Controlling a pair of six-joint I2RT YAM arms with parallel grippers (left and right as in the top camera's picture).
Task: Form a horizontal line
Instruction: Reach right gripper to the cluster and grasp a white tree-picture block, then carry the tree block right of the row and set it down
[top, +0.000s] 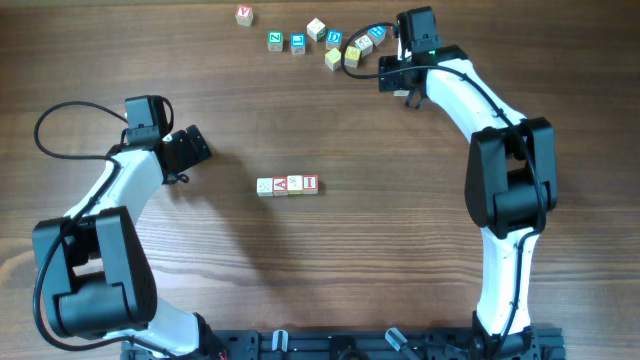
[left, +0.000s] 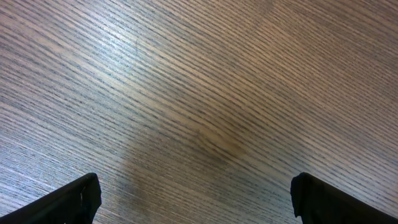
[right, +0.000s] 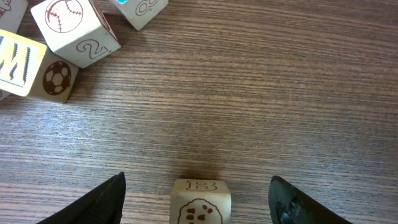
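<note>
The horizontal line (top: 288, 185), four touching cubes, lies on the worktop (top: 400, 260). Far beyond it, the right end effector (right: 198, 185) straddles a B cube (right: 200, 202), wide open, not gripping. The left end effector (left: 196, 190), apart from the line, gapes empty. The cubes look light and rigid, so I'd pinch opposite flat faces.

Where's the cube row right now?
In the overhead view, the cube row lies at the centre of the table, well clear of the loose cubes near the far edge.
</note>
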